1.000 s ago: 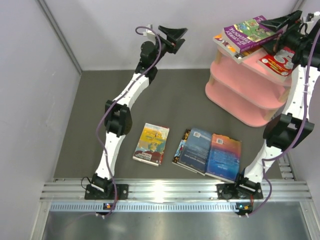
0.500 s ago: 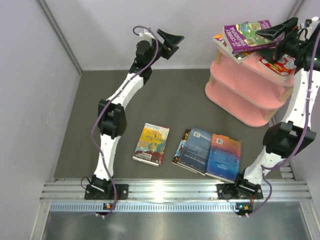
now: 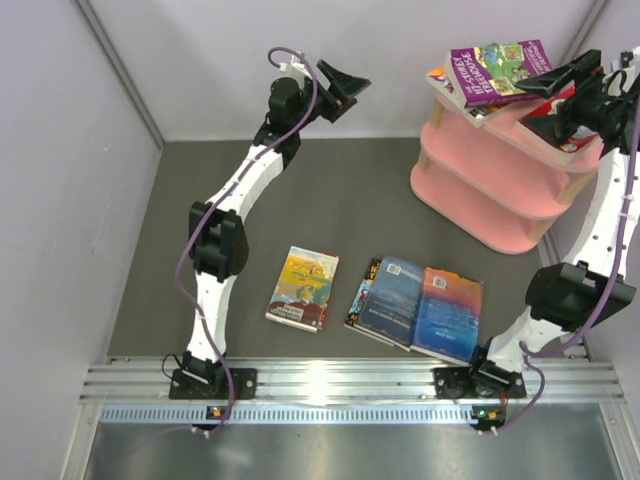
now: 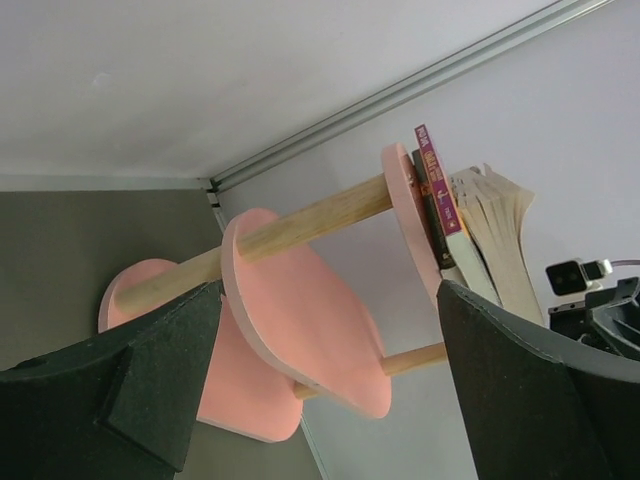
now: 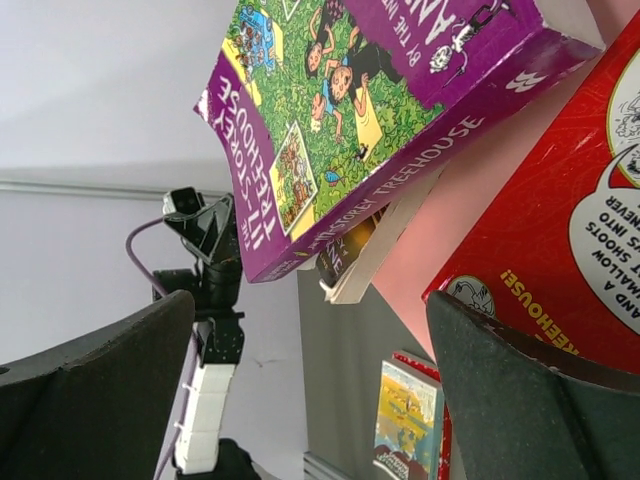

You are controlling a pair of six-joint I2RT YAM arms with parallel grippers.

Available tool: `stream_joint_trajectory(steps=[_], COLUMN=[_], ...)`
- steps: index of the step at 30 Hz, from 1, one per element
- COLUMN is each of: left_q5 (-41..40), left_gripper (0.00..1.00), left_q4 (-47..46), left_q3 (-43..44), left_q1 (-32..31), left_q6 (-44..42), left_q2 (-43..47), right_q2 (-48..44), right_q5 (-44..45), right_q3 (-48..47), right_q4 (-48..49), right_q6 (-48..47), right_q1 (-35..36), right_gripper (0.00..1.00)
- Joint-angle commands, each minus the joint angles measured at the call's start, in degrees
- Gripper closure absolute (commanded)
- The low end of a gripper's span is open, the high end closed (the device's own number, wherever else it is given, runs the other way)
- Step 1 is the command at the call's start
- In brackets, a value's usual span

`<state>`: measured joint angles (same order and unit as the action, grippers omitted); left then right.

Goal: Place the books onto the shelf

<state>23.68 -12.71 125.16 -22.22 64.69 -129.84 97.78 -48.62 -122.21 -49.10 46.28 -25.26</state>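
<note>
Looking down on a dark grey table (image 3: 180, 250) boxed in by pale walls. Finding the pink shelf (image 3: 480, 190) upright at the table's far right corner: three oval boards on pale wooden posts (image 4: 310, 218), seen sideways from the left wrist.

Tracing the left arm (image 3: 225, 235) up from the near rail to the far middle of the table, well apart from every book. Placing the left gripper (image 3: 345, 88) high by the back wall, turned towards the shelf, jaws spread wide with nothing between them.

Tracing the right arm (image 3: 590, 230) up along the right wall to the shelf's top board. Placing the right gripper (image 3: 530, 105) over that board, jaws likewise wide apart and clasping nothing. Cannot tell whether a finger touches the red book (image 5: 560, 260) lying flat beneath.

Counting three more books on the top board beside the red one: a purple Treehouse paperback (image 3: 497, 68) tilted on top and overhanging the board's edge, over two thinner books (image 3: 442, 82).

Noting five books flat on the table near the right arm's base: a blue-and-orange book (image 3: 450, 312) overlapped by a blue book (image 3: 393, 298), a dark book (image 3: 358, 300) peeping out from under the blue one, and a yellow book (image 3: 303, 287) lying on a red one just to their left.
</note>
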Motion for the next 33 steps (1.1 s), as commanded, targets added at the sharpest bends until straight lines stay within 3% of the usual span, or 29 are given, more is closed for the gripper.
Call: stream_joint_trajectory(steps=[1, 10, 33], left_q5=[1.63, 2.24, 1.81], left_gripper=[0.06, 0.08, 0.1], left_q4=[0.67, 2.69, 3.39], left_q3=[-0.36, -3.43, -10.91], left_q1=[-0.11, -0.11, -0.19], left_q6=[-2.1, -3.34, -5.88], left_q2=[4.42, 7.49, 12.86], right_q2=[-1.36, 0.66, 10.68], right_q5=[2.82, 7.22, 9.6], right_q3=[1.19, 1.54, -5.23], right_q4=[1.11, 11.56, 23.96], right_q6=[0.82, 6.97, 16.82], right_q1=[-0.67, -0.5, 3.02], right_gripper=[0.0, 0.0, 0.0])
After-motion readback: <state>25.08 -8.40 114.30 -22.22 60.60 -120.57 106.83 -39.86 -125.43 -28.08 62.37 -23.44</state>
